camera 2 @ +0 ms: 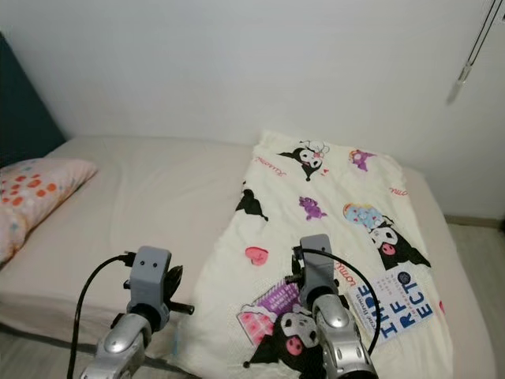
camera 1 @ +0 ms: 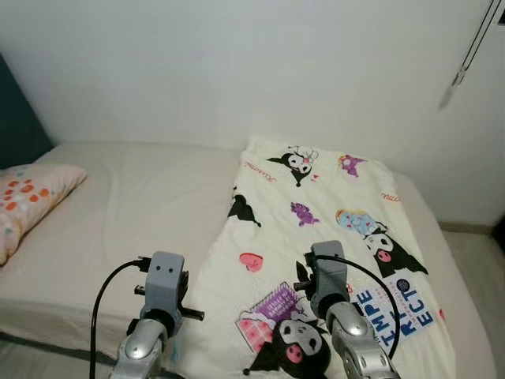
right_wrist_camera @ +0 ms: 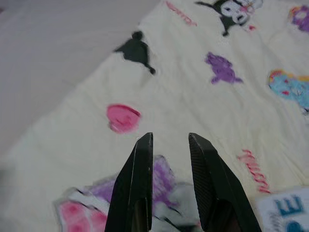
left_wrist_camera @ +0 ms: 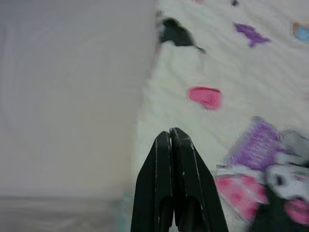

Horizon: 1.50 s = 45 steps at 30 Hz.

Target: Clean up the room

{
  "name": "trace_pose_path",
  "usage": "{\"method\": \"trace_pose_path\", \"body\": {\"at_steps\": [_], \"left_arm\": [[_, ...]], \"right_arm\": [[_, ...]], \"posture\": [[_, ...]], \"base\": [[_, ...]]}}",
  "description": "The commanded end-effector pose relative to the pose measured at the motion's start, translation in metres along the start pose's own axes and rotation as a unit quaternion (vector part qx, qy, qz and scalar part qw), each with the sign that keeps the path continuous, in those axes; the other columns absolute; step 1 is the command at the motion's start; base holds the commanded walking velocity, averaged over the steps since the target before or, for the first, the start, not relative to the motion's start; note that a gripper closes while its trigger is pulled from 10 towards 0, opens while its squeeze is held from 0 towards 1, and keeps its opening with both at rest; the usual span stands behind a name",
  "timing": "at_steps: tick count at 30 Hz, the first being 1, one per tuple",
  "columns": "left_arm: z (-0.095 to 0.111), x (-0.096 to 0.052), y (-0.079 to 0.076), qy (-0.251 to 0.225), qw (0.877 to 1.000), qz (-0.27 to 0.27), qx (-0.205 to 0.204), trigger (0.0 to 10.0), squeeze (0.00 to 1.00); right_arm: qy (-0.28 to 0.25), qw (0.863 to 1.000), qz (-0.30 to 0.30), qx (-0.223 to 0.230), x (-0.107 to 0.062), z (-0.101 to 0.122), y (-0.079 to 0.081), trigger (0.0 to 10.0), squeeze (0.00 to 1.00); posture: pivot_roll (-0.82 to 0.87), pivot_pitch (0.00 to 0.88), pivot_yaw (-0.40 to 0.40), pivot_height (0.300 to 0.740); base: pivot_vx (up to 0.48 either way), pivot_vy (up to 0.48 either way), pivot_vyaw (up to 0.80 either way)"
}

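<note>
Cream cotton printed with black cartoon characters, the blanket [camera 1: 323,237] lay spread flat over the right half of the bed [camera 1: 134,213], running from the far edge by the wall down to the near edge, its right side lying just inside the bed's right edge. It looked deliberately laid out rather than dropped, smooth, with a straight left border, so the tidying step in hand was probably to smooth or fold it. A pillow [camera 1: 28,201] with orange spots sat at the bed's left end against a dark headboard [camera 1: 20,118], already in its proper place.

Both arms were raised over the near edge of the bed, likely poised to reach for the cloth. The left pincer [left_wrist_camera: 171,140] had its two black fingers pressed together, holding nothing, and pointed at the blanket's left border, just where cream fabric met bare sheet; a pink heart [left_wrist_camera: 205,96] lay a little ahead of its tips. The right pincer [right_wrist_camera: 169,142] had its fingers apart with a clear gap, empty, hovering above the blanket's near portion; another view of the pink heart [right_wrist_camera: 123,117] lay just ahead and to one side, and purple and pink print showed beneath the tips. Whether either pincer touched the fabric could not be told.
</note>
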State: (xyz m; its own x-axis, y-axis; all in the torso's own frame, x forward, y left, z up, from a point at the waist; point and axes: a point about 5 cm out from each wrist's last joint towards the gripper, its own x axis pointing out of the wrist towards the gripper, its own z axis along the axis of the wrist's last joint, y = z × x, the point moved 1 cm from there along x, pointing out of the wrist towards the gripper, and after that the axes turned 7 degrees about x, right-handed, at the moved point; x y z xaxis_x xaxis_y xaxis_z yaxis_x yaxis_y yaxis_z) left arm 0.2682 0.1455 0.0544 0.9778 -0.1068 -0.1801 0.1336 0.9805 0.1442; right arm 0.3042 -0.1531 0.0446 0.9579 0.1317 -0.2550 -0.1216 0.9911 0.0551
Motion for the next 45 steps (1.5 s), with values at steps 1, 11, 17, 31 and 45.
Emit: {"method": "trace_pose_path", "body": {"at_steps": [1,11,17,31,45], "left_arm": [[-0.001,0.001,0.002,0.006,1.000,0.002,0.008,10.0,0.00],[0.000,0.001,0.003,0.005,1.000,0.004,0.007,10.0,0.00],[-0.001,0.000,0.004,0.007,1.000,0.006,0.006,10.0,0.00],[-0.009,0.002,0.007,0.049,0.999,-0.005,0.001,10.0,0.00],[-0.008,0.002,-0.008,0.038,0.998,-0.031,0.025,10.0,0.00]], "right_arm": [[0.001,1.000,-0.001,0.006,0.000,0.000,0.001,10.0,0.00],[0.005,1.000,0.015,-0.004,0.000,0.001,0.006,10.0,0.00],[0.008,1.000,0.016,0.013,0.001,0.000,0.007,10.0,0.00],[0.007,1.000,0.020,0.009,0.000,0.000,0.007,10.0,0.00],[0.005,1.000,0.018,0.009,0.000,0.000,0.006,10.0,0.00]], "posture": [[0.00,0.069,0.010,0.724],[0.00,0.071,0.007,0.724],[0.00,0.073,0.007,0.724],[0.00,0.062,0.008,0.724],[-0.01,0.057,0.013,0.724]], "base": [[0.000,-0.424,0.00],[0.000,-0.422,0.19],[0.000,-0.420,0.40],[0.000,0.205,0.00],[0.000,0.136,0.00]]}}
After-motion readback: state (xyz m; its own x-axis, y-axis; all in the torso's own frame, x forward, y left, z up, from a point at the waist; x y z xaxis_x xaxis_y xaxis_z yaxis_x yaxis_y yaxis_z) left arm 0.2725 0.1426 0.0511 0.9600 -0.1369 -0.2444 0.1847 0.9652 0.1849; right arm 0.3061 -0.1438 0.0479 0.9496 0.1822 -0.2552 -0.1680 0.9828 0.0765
